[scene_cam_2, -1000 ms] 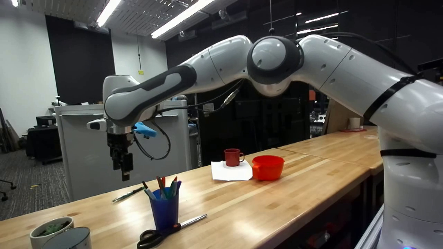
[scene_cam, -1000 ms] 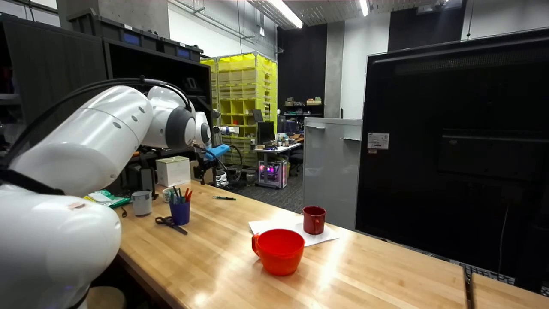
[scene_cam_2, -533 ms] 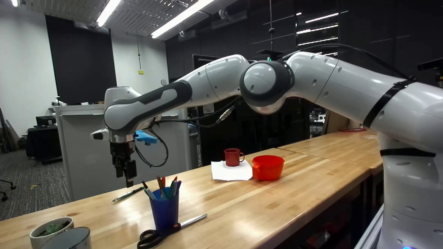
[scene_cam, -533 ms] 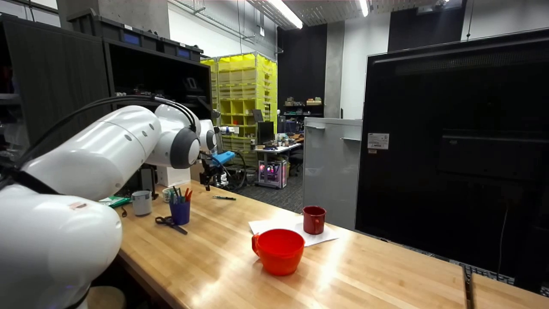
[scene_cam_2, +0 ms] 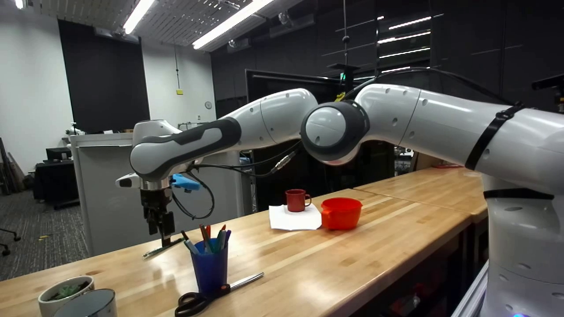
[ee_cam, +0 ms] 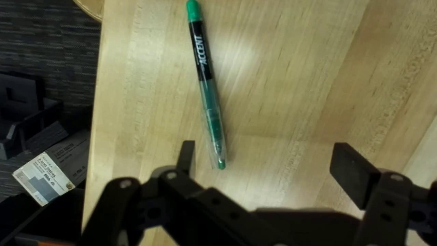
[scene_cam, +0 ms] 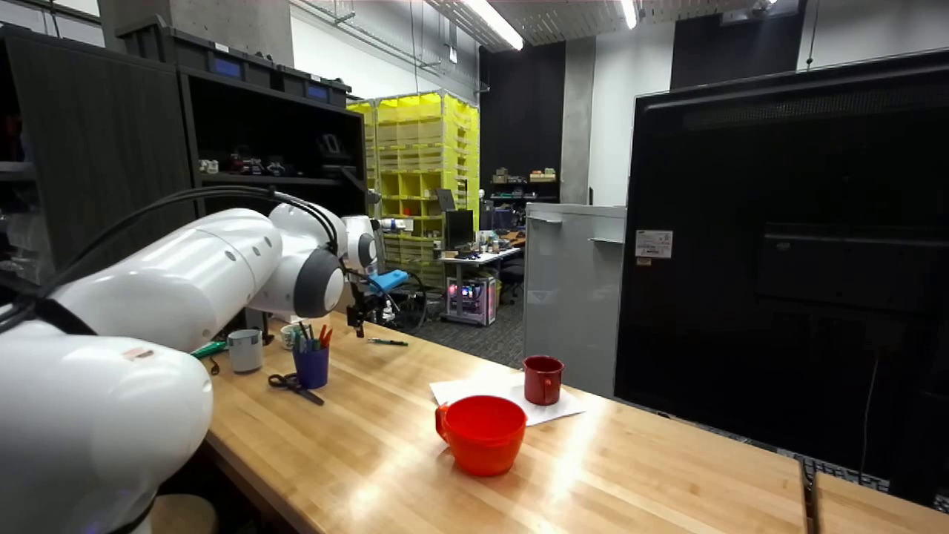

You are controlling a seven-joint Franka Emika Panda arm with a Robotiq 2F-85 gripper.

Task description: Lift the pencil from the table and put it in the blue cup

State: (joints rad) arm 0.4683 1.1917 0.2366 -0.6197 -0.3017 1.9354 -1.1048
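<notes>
The pencil is a green and black pen-like marker lying flat on the wooden table near its edge. It also shows in both exterior views. My gripper is open with nothing between the pads. It hangs low above the table, and the pencil's near tip lies close to the left finger in the wrist view. In an exterior view the gripper is right over the pencil's far part. The dark-blue cup stands upright with several pens in it; it also shows in an exterior view.
Scissors lie at the blue cup's base. A grey mug and a small plant pot stand nearby. A red bowl and a dark red cup on white paper stand farther along the table.
The arm has come down, bringing the open gripper from well above the table to close over the pencil. The pencil, the blue cup and the other objects have not moved.
</notes>
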